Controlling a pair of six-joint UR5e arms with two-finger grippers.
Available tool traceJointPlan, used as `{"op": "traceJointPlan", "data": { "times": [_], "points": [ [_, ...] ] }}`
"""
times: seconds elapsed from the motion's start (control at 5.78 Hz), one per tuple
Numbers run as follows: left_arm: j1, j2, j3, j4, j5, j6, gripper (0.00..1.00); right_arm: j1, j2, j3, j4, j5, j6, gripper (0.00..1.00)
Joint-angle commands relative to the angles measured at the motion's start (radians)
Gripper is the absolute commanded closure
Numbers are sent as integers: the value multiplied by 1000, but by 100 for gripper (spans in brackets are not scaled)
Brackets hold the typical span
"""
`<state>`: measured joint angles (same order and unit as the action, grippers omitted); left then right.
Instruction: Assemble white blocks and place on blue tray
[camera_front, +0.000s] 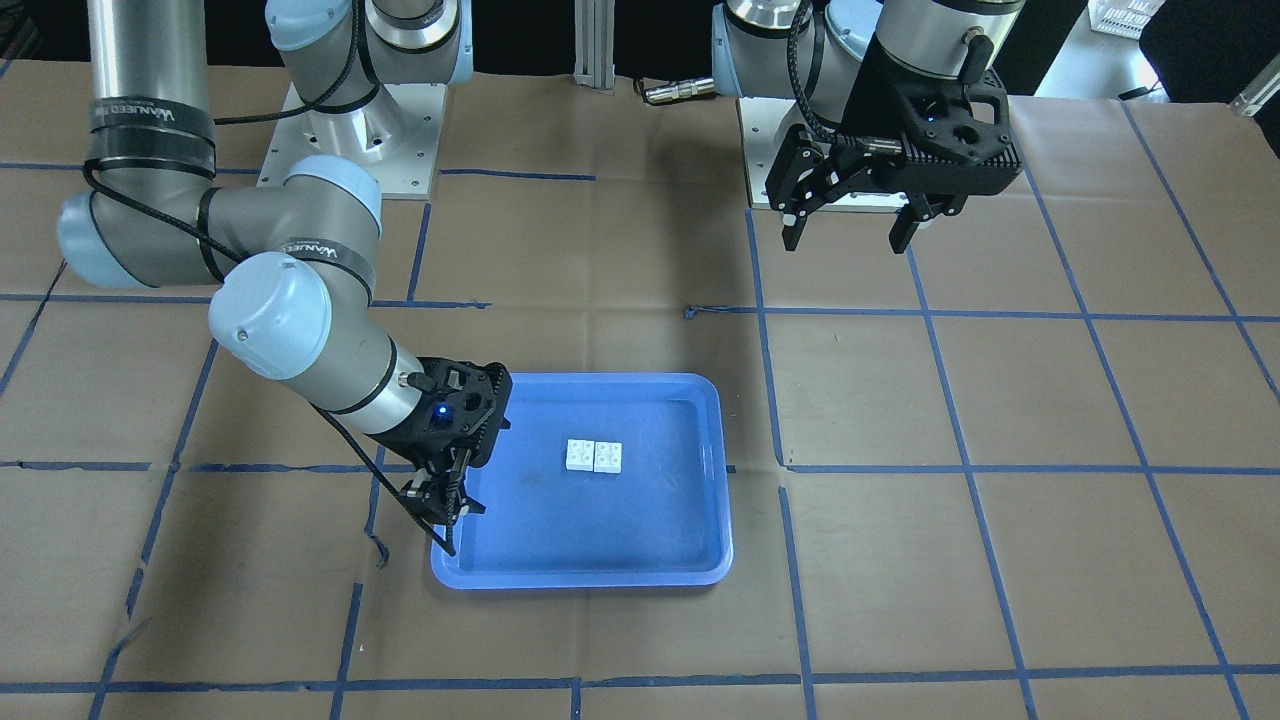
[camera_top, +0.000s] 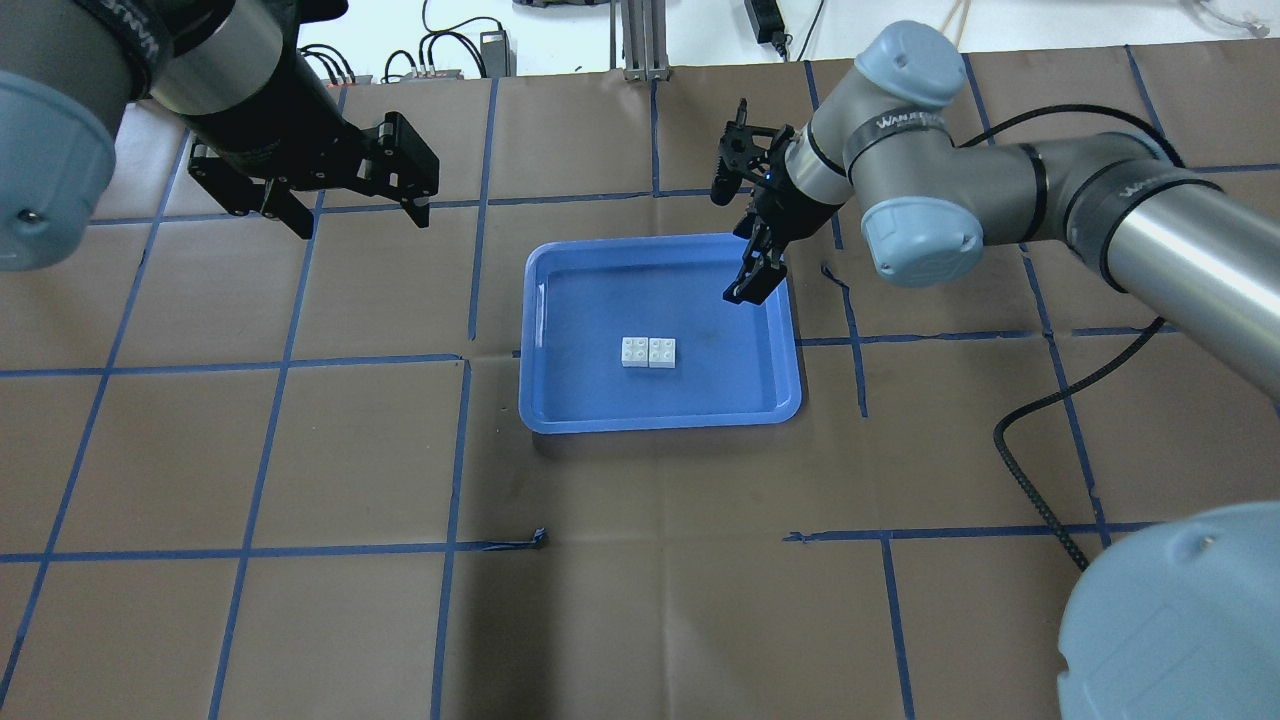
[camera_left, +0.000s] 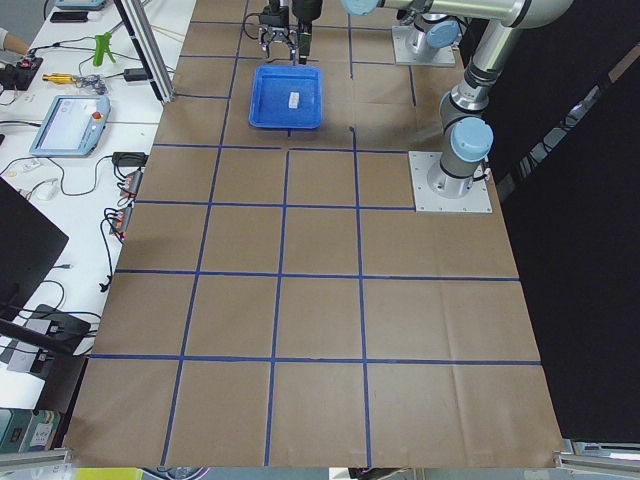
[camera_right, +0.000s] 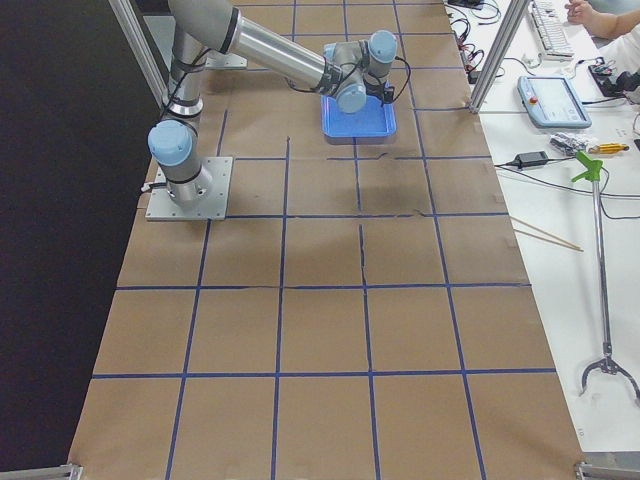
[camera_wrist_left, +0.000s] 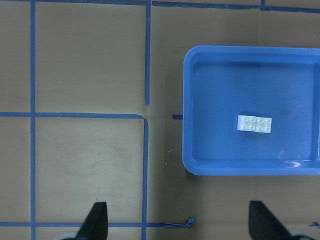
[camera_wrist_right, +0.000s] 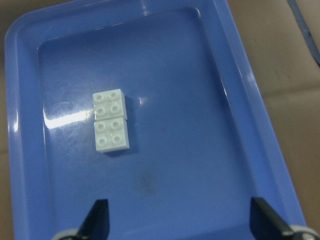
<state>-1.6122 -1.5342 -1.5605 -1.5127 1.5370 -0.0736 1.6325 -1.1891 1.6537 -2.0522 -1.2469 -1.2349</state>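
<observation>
The two white blocks (camera_front: 594, 455) lie side by side, touching, studs up, near the middle of the blue tray (camera_front: 580, 578). They also show in the overhead view (camera_top: 648, 352) and in both wrist views (camera_wrist_left: 255, 123) (camera_wrist_right: 111, 120). My right gripper (camera_top: 745, 285) is open and empty. It hangs over the tray's (camera_top: 660, 422) far right corner, apart from the blocks. In the right wrist view its fingertips (camera_wrist_right: 97, 220) stand wide apart. My left gripper (camera_top: 360, 220) is open and empty, raised well to the left of the tray (camera_wrist_left: 190, 100).
The table is covered in brown paper with a blue tape grid. Both arm base plates (camera_front: 350, 130) stand at the robot's side. A black cable (camera_top: 1030, 470) lies on the right. A work bench with tools (camera_left: 70, 120) runs along one side of the table.
</observation>
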Motion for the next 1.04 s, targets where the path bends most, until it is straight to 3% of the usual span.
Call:
{"op": "traceJointPlan", "data": {
  "times": [0.0,0.35,0.52,0.86],
  "points": [
    [0,0,-1,0,0,0,1,-51,-75,-86,183,-185,145,0],
    [0,0,0,0,0,0,1,-86,-153,-97,237,-241,458,0],
    [0,2,0,0,0,0,1,-88,-167,-116,268,-338,673,0],
    [0,2,0,0,0,0,1,-83,-210,-225,526,-355,1099,0]
  ]
}}
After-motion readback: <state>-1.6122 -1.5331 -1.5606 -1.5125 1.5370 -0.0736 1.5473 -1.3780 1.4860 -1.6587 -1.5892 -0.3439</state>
